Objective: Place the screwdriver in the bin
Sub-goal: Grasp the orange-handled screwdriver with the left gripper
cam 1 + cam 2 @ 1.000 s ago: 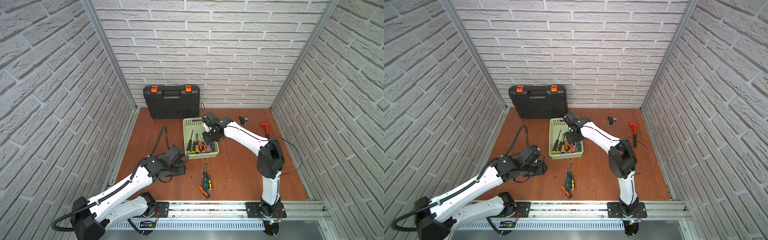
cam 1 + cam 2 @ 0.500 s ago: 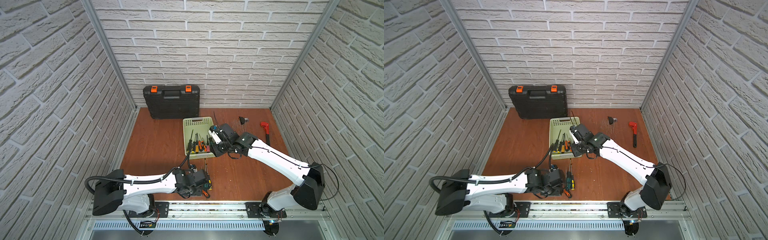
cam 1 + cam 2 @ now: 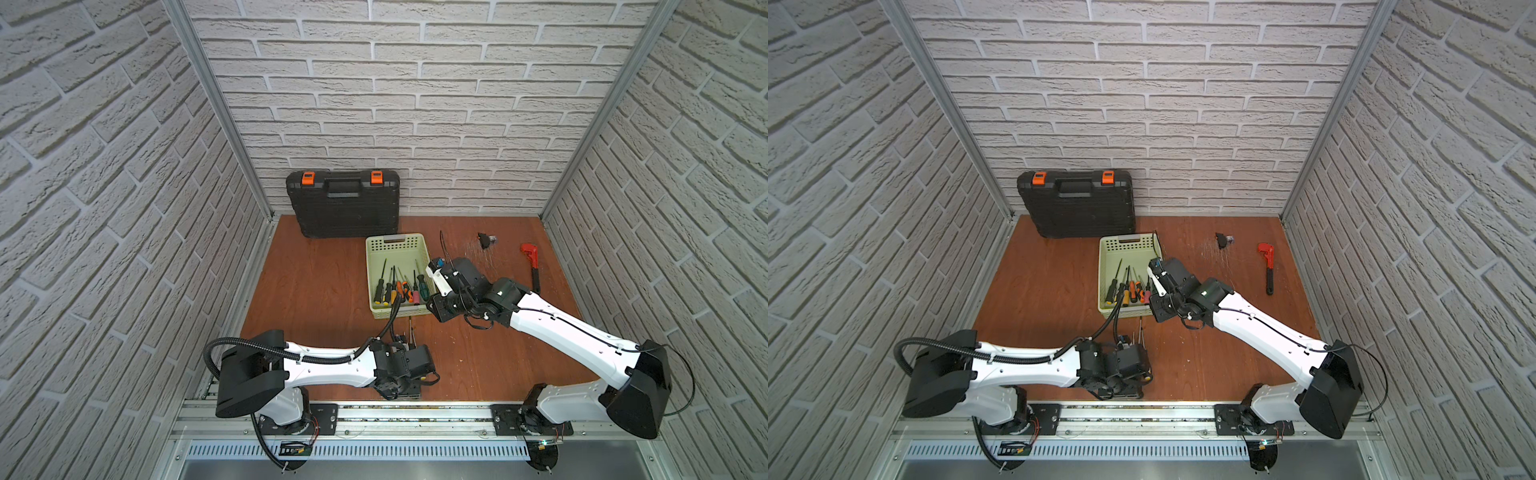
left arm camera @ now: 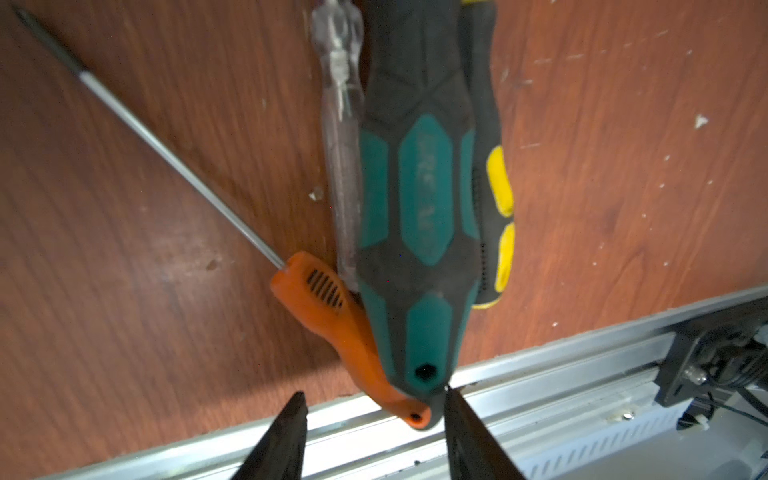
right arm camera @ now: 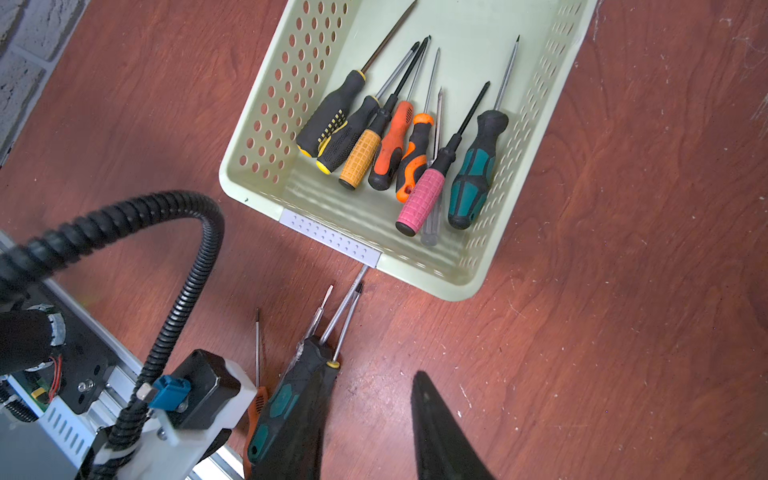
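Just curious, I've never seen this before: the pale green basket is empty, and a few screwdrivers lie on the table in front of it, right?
Not quite. The bin is not empty: several screwdrivers lie inside it, as the right wrist view shows. The rest holds: loose screwdrivers lie on the table in front of it.
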You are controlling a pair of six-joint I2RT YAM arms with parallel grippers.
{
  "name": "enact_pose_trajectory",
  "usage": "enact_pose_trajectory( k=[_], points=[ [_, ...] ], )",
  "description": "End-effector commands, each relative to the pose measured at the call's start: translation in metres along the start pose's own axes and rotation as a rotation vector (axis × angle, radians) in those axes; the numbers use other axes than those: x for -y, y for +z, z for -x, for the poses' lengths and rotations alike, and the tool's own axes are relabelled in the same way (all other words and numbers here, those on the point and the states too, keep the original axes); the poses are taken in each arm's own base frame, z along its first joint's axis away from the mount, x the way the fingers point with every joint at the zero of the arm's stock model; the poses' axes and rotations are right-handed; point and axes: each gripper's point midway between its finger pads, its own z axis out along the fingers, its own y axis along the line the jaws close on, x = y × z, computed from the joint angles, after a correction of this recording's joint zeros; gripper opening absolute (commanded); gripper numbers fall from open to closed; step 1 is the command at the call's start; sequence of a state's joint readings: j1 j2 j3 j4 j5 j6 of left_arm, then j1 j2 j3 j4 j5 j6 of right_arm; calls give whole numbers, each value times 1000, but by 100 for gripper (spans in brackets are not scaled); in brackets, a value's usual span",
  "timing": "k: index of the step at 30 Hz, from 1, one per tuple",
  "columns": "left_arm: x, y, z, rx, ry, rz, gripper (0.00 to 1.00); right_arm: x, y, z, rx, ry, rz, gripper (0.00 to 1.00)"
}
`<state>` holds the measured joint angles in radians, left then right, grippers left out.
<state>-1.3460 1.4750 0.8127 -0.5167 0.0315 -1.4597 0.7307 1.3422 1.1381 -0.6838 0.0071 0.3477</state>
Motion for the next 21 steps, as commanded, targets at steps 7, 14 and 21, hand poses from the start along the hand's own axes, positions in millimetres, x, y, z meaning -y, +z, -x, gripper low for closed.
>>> enact_pose_trajectory(
  k=[7, 14, 21],
  points=[
    [-15, 9, 1, -13, -37, 61, 53, -9, 7, 7, 25, 18, 47, 36],
    [-29, 11, 1, -19, -25, 146, 48, -11, 8, 7, 28, 29, 62, 36],
    [-47, 8, 8, 0, -19, 212, 38, -12, 8, 6, 26, 36, 71, 36]
  ],
)
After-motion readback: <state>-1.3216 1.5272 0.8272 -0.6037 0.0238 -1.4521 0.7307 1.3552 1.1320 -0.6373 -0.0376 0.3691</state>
